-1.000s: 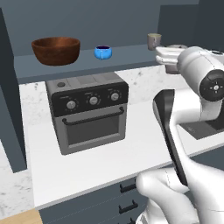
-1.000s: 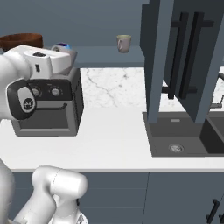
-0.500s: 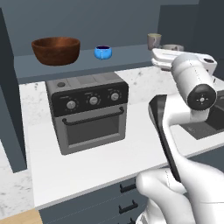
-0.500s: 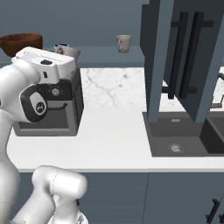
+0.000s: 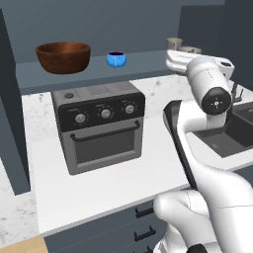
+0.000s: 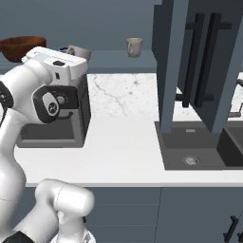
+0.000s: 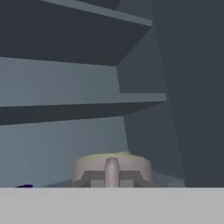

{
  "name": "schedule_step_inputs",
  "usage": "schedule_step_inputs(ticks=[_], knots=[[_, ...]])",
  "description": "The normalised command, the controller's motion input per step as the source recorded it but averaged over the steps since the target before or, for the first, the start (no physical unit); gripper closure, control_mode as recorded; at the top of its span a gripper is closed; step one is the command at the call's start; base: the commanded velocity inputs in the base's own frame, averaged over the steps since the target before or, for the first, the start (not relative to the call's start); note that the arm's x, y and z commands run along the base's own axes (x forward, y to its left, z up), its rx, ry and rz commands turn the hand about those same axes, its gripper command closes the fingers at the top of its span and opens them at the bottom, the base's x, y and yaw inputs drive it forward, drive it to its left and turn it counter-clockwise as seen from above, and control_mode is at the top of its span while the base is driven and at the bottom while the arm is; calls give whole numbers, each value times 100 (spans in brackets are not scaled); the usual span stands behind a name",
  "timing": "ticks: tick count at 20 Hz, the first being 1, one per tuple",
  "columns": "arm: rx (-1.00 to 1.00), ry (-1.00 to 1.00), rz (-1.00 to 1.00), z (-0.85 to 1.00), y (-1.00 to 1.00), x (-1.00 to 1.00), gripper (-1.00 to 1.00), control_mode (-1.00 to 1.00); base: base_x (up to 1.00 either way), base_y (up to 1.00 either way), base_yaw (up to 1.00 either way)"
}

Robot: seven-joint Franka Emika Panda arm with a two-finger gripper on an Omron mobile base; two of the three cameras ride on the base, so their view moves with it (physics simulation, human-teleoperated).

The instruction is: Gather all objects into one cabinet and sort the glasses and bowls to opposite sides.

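Gripper [image 7: 112, 175] clamped shut on a beige cup [image 7: 112, 168] just above the cabinet shelf [image 5: 148, 62], well right of the wooden bowl [image 5: 63, 56]; probably light, rigid, smooth-walled, best pinched at the handle.

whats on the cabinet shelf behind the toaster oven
On the shelf floor sit the wooden bowl and the small blue bowl, apart. Farther right stands one beige cup; the other is held in the gripper.
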Motion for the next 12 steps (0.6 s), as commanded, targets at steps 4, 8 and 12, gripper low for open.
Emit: schedule_step_inputs(ticks=[4,8,12], knots=[[0,-10,0,0,0,41,100,-100,0,0,0],[0,-6,0,0,0,39,100,-100,0,0,0],[1,0,0,0,0,41,100,-100,0,0,0]])
